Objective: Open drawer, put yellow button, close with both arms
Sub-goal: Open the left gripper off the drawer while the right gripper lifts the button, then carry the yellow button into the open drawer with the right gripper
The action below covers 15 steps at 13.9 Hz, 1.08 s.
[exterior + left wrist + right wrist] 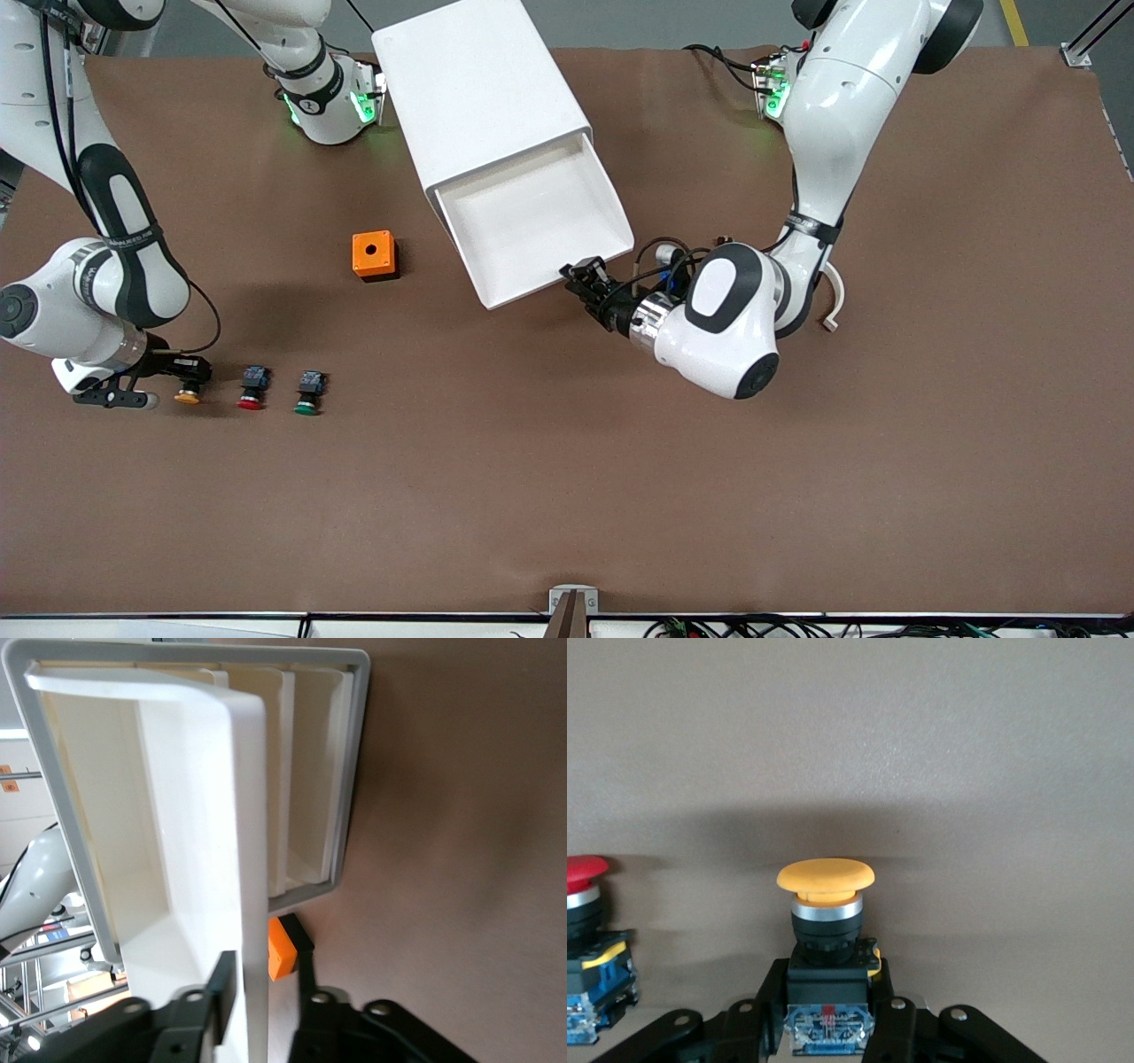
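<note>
Two grippers were busy: the right gripper point(826, 1028), near the worktop's right-arm edge, had its fingers clamped on the yellow button point(826, 904) for lifting, while the left gripper point(586, 279) straddled the open drawer point(532, 221) front, fingers narrowly parted, letting go of it.

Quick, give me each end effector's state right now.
Left end effector: fingers astride the open drawer front; letting go of it.
Right end effector: shut on the yellow button, on the table.
</note>
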{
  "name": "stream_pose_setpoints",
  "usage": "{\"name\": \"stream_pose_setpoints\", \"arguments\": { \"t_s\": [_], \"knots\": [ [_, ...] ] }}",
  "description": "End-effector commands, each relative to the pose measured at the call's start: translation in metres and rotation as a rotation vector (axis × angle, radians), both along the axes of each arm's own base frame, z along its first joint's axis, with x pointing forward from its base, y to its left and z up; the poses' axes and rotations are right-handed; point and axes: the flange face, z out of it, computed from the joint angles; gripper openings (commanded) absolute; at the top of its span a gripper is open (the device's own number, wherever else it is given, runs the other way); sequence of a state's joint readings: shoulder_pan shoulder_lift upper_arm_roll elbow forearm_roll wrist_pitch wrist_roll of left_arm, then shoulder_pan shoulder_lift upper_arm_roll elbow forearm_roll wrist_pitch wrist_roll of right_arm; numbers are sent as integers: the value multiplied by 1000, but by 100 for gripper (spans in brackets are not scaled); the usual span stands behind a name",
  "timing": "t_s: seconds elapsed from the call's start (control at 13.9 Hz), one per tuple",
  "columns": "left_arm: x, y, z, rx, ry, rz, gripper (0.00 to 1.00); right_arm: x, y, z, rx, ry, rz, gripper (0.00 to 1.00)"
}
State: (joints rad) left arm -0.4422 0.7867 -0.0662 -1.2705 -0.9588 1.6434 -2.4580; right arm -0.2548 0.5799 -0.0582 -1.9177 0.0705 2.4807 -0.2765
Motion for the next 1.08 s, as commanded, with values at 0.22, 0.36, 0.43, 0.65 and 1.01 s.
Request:
{"name": "stream_pose_setpoints", "arguments": {
  "t_s": [0.22,0.36,0.43,0.65,1.01],
  "knots": [
    [39,48,26,-97,-138,21,100,31,9,52,39,69,29,10],
    [60,83,36,-141,-212,28,100,54,16,104,51,83,56,10],
    [64,96,36,-142,-258,1,100,63,30,131,54,89,75,10],
    [82,137,46,-120,-416,-93,100,72,71,206,57,74,47,7],
    [81,164,88,-56,-730,-460,100,37,217,307,31,140,-206,9]
  ]
}}
